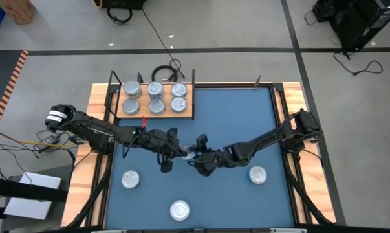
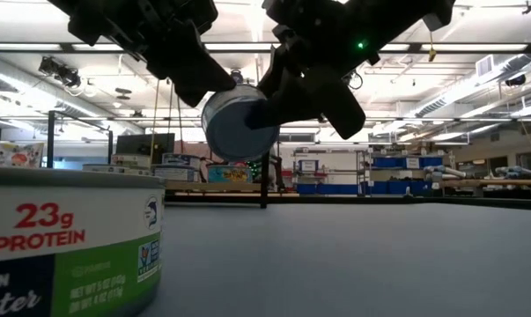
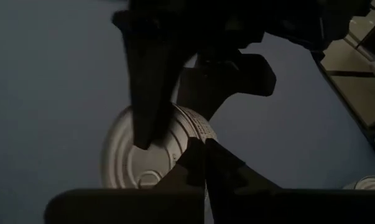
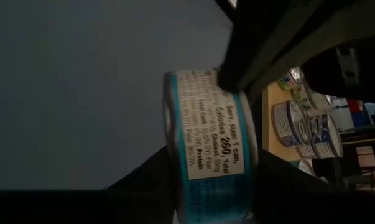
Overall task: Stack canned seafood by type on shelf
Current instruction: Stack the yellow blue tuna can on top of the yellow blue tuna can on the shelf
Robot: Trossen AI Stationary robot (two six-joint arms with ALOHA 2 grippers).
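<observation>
One tin of canned seafood [image 2: 237, 123] with a teal label hangs above the middle of the blue mat [image 1: 246, 116], tipped on edge between both grippers. My left gripper [image 1: 184, 153] comes from the table's left and is shut at its rim. My right gripper [image 1: 196, 157] comes from the right, its fingers over the tin's two flat faces. Several tins [image 1: 155, 97] stand on the shelf [image 1: 188, 114] at the far left. Three more tins [image 1: 130, 179] [image 1: 179, 210] [image 1: 257, 175] stand on their bases on the mat. My left gripper pinches the tin at its edge [image 3: 198, 132], where lid meets side wall, with only the finger ends. The fingers slant down from the table's left. Its own fingers hide the exact spot. The tin is lifted clear of the mat. My right gripper has the tin between its two fingers, one finger [image 3: 148, 93] across the lid and the other on the bottom face [image 4: 252, 168]. The fingers slant down from the table's right. The tin stands on edge, its labelled wall [image 4: 209, 130] facing the wrist.
The shelf has thin black uprights [image 1: 112, 81] at its corners. A black cable coil [image 1: 165, 71] lies behind it. Wooden table edges [image 1: 94, 103] frame the mat. One labelled tin [image 2: 71, 246] stands close to the low camera.
</observation>
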